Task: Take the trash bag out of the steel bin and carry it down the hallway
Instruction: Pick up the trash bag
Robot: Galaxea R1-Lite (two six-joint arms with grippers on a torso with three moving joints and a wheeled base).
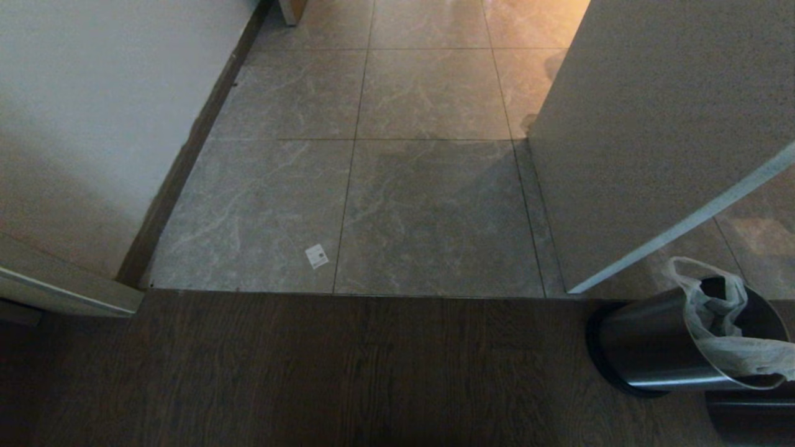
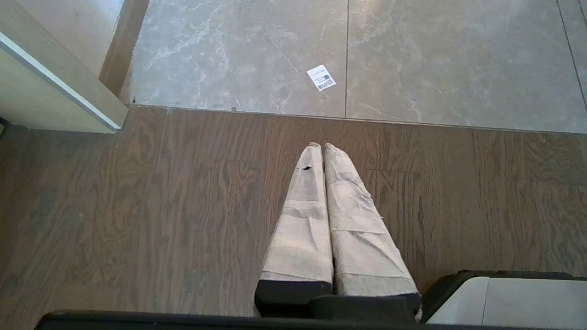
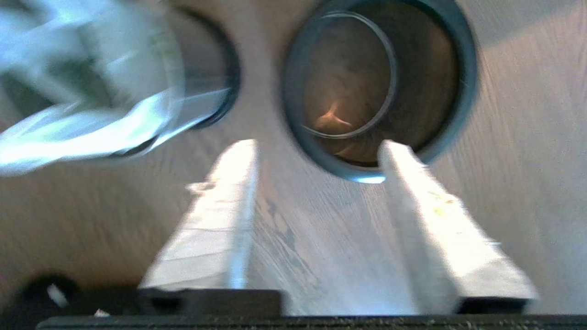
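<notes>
Wrapped in pale tape, the two fingers of the right gripper stand well apart with nothing between them, hanging over the dark wood floor just short of a second, bagless bin. Two bins stand side by side: the steel bin by the wall corner holds the one trash bag, its loop handle sticking up and its edge draped over the rim. Over the same floor, the left gripper has its two fingers pressed together on nothing, near one small paper label on the hallway tiles.
</notes>
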